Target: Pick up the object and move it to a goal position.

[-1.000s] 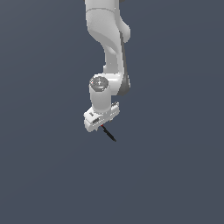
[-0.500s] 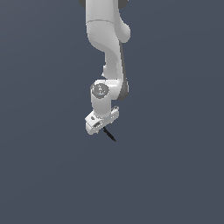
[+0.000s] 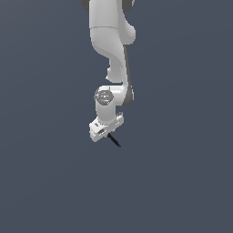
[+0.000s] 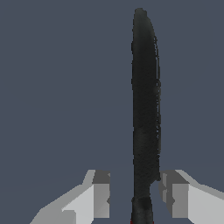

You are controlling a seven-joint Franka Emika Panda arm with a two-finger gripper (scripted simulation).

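Exterior view gives me the white arm (image 3: 111, 50) hanging down from the top of the frame against a plain dark grey-blue backdrop, with the gripper (image 3: 107, 132) at its lower end, tilted a little. From under the gripper the object (image 3: 114, 140), a thin black stick, pokes out and slants down toward the exterior view's right; it is far narrower than the gripper body. On the wrist view I see the same object (image 4: 145, 109) as a long dark shaft running straight away from the camera, its near end sitting between the two grey fingertips (image 4: 101, 192), with a trace of red just visible at the very edge of the frame. The gripper (image 4: 139, 194) looks partly spread: there is a clear gap between the shaft and the finger on one side, and only a narrow one on the other. Whether either pad truly touches the stick I cannot tell from these renders.
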